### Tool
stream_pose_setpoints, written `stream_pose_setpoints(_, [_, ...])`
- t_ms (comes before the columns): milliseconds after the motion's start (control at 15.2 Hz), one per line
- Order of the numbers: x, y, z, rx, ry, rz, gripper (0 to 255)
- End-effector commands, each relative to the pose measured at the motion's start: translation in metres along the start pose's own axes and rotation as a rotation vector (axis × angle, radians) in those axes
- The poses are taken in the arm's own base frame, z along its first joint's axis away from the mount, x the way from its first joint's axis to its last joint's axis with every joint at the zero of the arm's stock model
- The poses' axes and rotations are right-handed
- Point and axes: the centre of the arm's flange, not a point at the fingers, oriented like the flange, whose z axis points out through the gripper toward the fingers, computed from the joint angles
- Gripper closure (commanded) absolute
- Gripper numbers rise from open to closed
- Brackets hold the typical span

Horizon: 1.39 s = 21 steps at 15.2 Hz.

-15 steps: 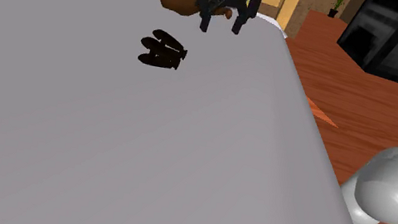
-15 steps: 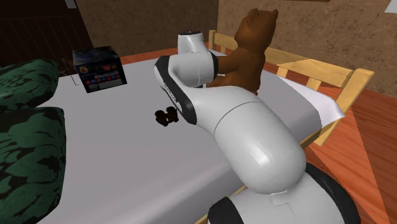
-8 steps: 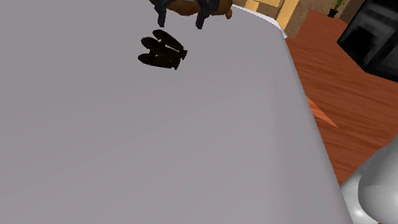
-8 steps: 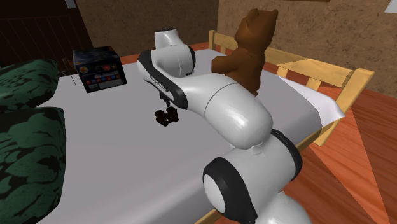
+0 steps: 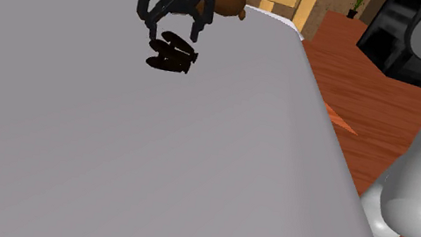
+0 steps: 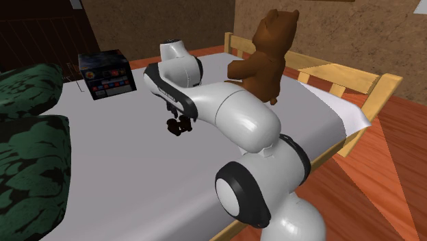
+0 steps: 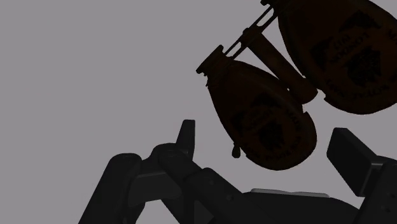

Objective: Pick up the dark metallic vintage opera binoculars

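Binoculars (image 5: 172, 53) on bed (image 5: 102, 165) look rigid, probably light, slick-barrelled; gripper (image 5: 172, 33), wide open just above them, best pinches across the bridge.

Bedroom, wood-framed bed (image 6: 123, 174), green pillows (image 6: 31, 161), teddy bear (image 6: 270, 58), wooden floor (image 6: 386, 181)

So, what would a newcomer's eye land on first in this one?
Probably the big white arm sweeping across the second exterior view's foreground, with the brown teddy bear sitting on the grey bed behind it. Next, in the shoulder view, the open gripper poised just above the dark binoculars.
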Motion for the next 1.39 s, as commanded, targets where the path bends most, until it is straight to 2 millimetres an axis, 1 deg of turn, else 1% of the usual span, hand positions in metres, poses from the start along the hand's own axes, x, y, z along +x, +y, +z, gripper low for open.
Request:
stream_pose_setpoints(0, [0.000, -0.001, 0.011, 0.000, 0.000, 0.000, 0])
stream_pose_setpoints(132, [0.000, -0.001, 0.014, 0.000, 0.000, 0.000, 0])
stream_pose_setpoints(198, [0.000, -0.001, 0.014, 0.000, 0.000, 0.000, 255])
stream_pose_setpoints(792, [0.000, -0.001, 0.014, 0.000, 0.000, 0.000, 255])
stream_pose_setpoints(1320, [0.003, 0.000, -0.028, 0.000, 0.000, 0.000, 255])
